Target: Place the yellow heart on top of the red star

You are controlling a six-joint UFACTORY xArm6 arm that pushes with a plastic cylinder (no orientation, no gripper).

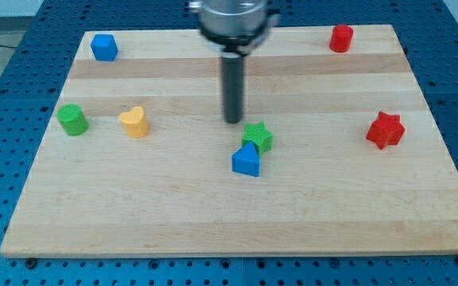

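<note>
Camera view
Board: a pale wooden board (213, 214) is seen lying on a blue perforated table (22, 32); all blocks are carried on it.
My tip: the dark rod is seen ending at my tip (234, 121), near the board's centre; no pincer is fitted, so nothing is there to be apart, together or clamped.
Yellow heart: the yellow heart (134, 122) is placed toward 9 o'clock from my tip, well apart from it.
Red star: the red star (385, 130) is found toward 3 o'clock from my tip, well apart, near the view's right edge.
Green star: the green star (258, 137) is set just beside my tip, at about 4 o'clock.
Blue triangle: the blue triangle (246, 161) is seen touching the green star, at 6 o'clock from my tip.
Green cylinder: the green cylinder (72, 119) is placed at 9 o'clock from the yellow heart, near it.
Blue cube: the blue cube (104, 47) is located at the view's top left.
Red cylinder: the red cylinder (341, 38) is located at the view's top right.
</note>
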